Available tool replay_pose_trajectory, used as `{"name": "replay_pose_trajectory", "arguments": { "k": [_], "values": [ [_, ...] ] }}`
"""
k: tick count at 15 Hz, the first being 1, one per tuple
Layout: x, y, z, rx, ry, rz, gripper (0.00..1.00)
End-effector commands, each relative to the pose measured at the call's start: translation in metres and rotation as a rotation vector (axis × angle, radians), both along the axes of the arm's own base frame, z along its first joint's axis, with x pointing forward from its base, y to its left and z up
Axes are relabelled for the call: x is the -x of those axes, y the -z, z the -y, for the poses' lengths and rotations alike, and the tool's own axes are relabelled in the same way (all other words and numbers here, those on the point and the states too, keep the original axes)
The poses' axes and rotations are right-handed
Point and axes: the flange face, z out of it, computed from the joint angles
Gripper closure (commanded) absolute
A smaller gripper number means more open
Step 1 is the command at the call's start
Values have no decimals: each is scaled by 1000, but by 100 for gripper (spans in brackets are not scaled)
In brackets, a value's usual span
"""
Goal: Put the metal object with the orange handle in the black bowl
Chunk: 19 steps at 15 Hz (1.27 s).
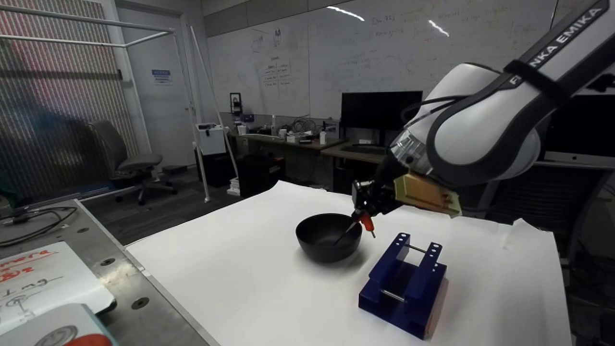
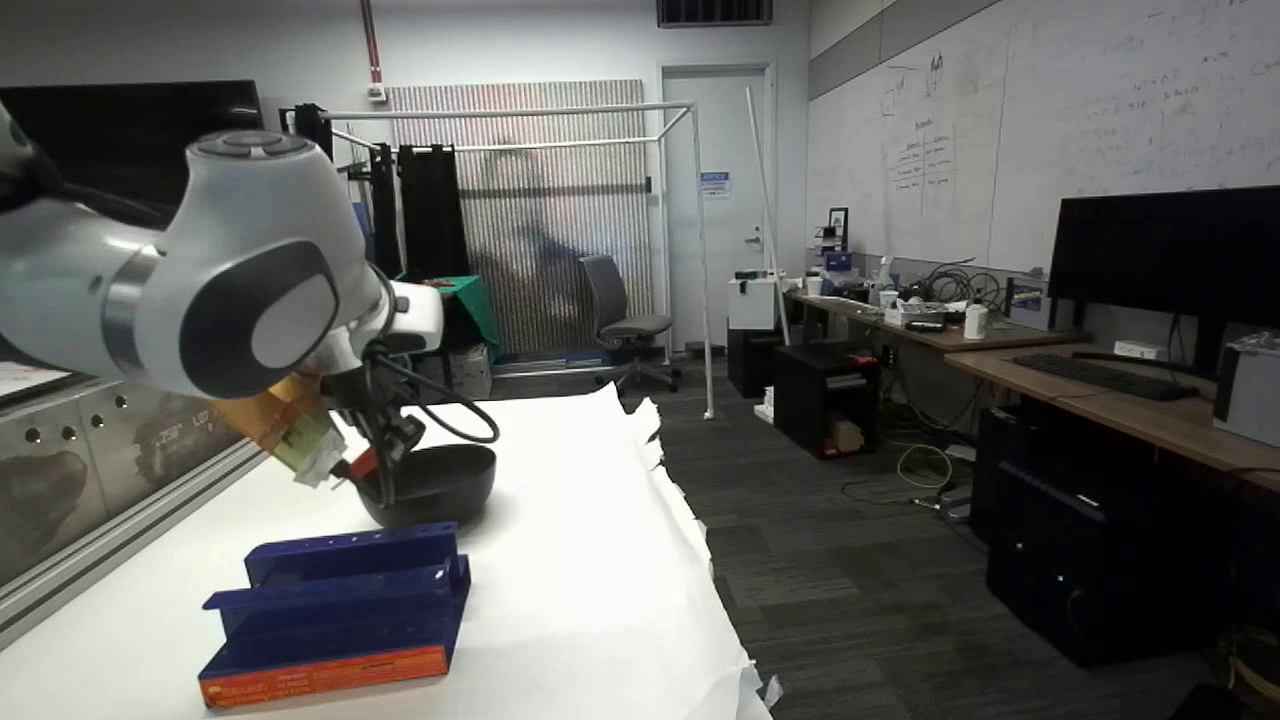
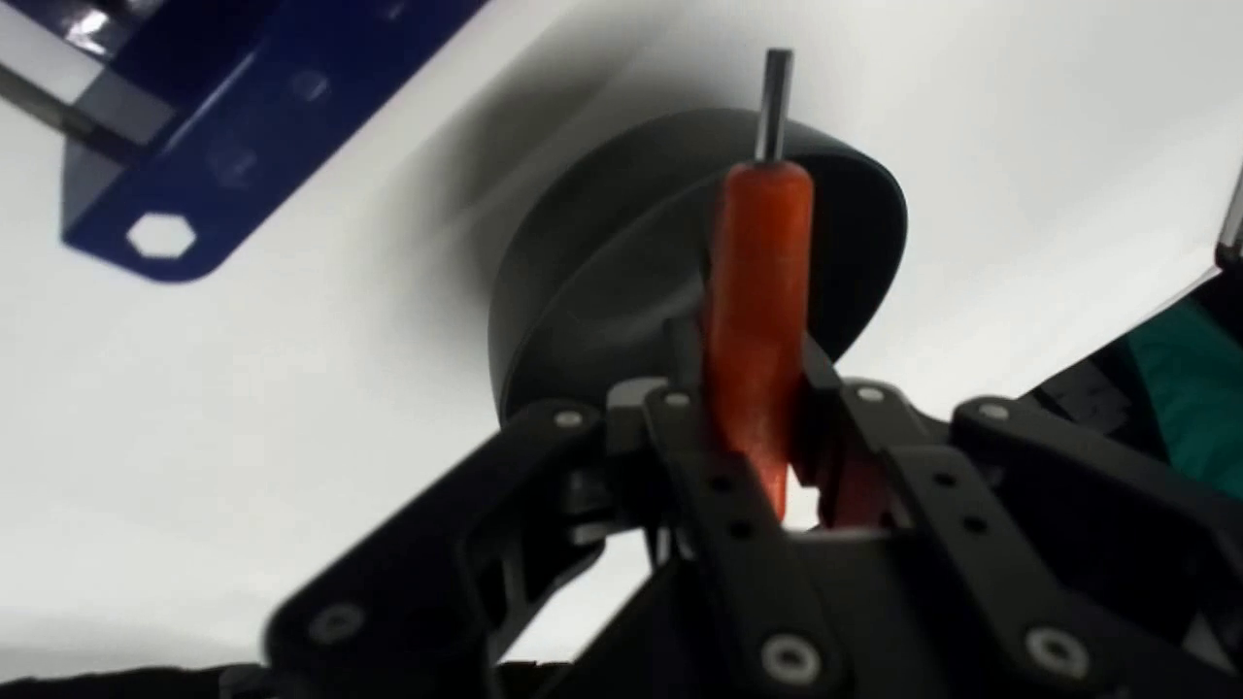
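In an exterior view, the white-topped bench [image 1: 216, 269] starts at the left and runs beneath the whole layout, its pale cover probably chosen so that small parts show up. To the right, the black bowl [image 1: 324, 252] stands upright, wide mouth facing up, which makes it an easy target for a tool lowered in from the right. The metal tool with the orange handle [image 1: 367, 222] is held up off the bench at the bowl's right rim. Its thin shaft [image 1: 345, 233] slants down and left across the mouth; whether its tip touches the inside is not clear. The wrist view shows the jaws clamped on the handle from 2 opposite sides, likely because the handle is the thick part and the shaft too slim for a sure hold. A short metal stub [image 3: 774, 105] sticks out past the handle's end. The handle probably needs to shift left before release, lest it tip out. Nearer and further right, the blue rack [image 1: 419, 276] stands apart from the bowl; its pierced frame suggests a holder for such tools. The arm [image 1: 480, 139] extends from the right, above the bench, which suits a shaft that points left.
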Motion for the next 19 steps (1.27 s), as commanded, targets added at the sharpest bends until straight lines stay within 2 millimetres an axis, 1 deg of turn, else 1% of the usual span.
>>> {"name": "replay_pose_trajectory", "arguments": {
  "k": [1, 2, 3, 6, 8, 9, 10, 11, 12, 14, 15, 16, 17, 18, 19],
  "values": [
    [-23, 28, -11, -4, -23, 21, 82],
    [-27, 34, -12, -5, -28, 18, 54],
    [-32, 35, -13, -8, -29, 27, 53],
    [-42, 40, -12, -10, -33, 22, 32],
    [-47, 39, -11, -11, -36, 21, 16],
    [-48, 34, -11, -13, -37, 17, 8],
    [-48, 30, -11, -15, -40, 16, 2],
    [-44, 21, -12, -12, -45, 9, 0],
    [-43, 15, -13, -14, -53, 1, 0],
    [-34, -3, -13, 2, -72, -18, 0],
    [-28, -17, -11, 11, -78, -36, 0],
    [-24, -26, -10, 31, -82, -59, 0],
    [-17, -39, -5, 59, -77, -113, 0],
    [-5, -37, -2, 104, -68, -194, 1],
    [4, -43, -7, 107, -120, -251, 0]
  ]
}}
